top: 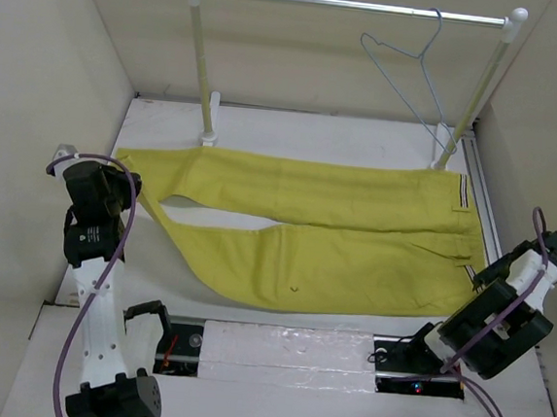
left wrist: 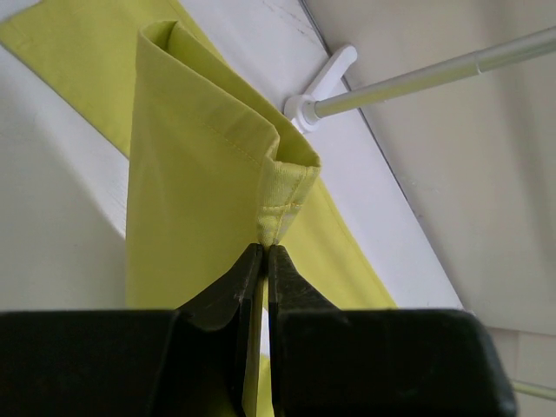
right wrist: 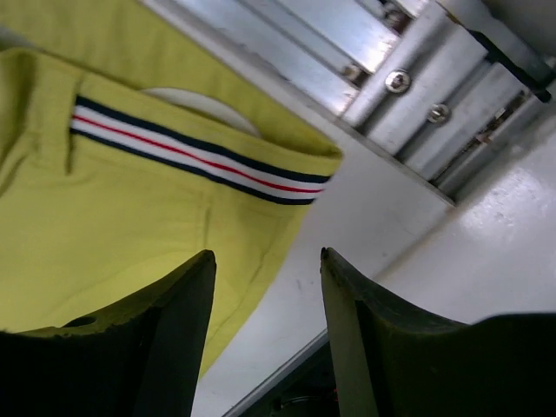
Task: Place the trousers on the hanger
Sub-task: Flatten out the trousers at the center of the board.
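Note:
The mustard-yellow trousers lie flat across the table, legs to the left, striped waistband to the right. The pale blue-grey wire hanger hangs by its hook from the rail at the back right. My left gripper is shut on the hem of a trouser leg, at the table's left. My right gripper is open and empty, just off the waistband corner, at the table's right edge.
A silver rail on two white posts stands at the back; its left post foot touches the trousers' far edge. Walls close in on both sides. A metal track runs along the right edge.

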You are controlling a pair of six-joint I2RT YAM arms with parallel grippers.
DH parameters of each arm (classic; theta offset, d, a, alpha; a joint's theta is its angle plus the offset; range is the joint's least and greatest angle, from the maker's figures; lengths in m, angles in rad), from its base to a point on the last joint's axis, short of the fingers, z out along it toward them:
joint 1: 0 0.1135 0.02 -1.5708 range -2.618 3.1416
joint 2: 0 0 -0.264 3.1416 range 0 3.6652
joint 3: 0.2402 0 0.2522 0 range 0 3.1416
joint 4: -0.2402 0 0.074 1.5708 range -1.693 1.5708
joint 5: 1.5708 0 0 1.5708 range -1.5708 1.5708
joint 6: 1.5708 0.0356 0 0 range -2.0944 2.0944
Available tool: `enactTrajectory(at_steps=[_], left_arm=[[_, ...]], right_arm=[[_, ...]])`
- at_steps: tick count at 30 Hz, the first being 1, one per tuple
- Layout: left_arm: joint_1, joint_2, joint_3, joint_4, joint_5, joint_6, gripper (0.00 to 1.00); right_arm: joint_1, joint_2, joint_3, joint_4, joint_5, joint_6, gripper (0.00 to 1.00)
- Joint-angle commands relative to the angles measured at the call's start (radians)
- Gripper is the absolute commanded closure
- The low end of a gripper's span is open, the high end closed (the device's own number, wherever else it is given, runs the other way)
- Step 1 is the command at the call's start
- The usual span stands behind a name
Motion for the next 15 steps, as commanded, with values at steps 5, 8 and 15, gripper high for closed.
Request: enactTrajectory(at_steps=[5, 8, 15], left_arm=[[-0.012, 0.007, -0.024, 0.063, -0.026, 0.019, 1.00], [-0.012, 0.023, -0.024, 0.063, -0.044, 0.027, 1.00], [-0.012, 0.067, -0.001, 0.047, -0.155, 0.044, 1.00]], right_arm=[[-0.105, -0.008, -0.067, 0.061, -0.076, 0.059, 0.40], [-0.105, 0.003, -0.078, 0.090, -0.062, 0.103, 0.40], [-0.092, 0.027, -0.182, 0.202, -0.062, 0.186, 0.41]])
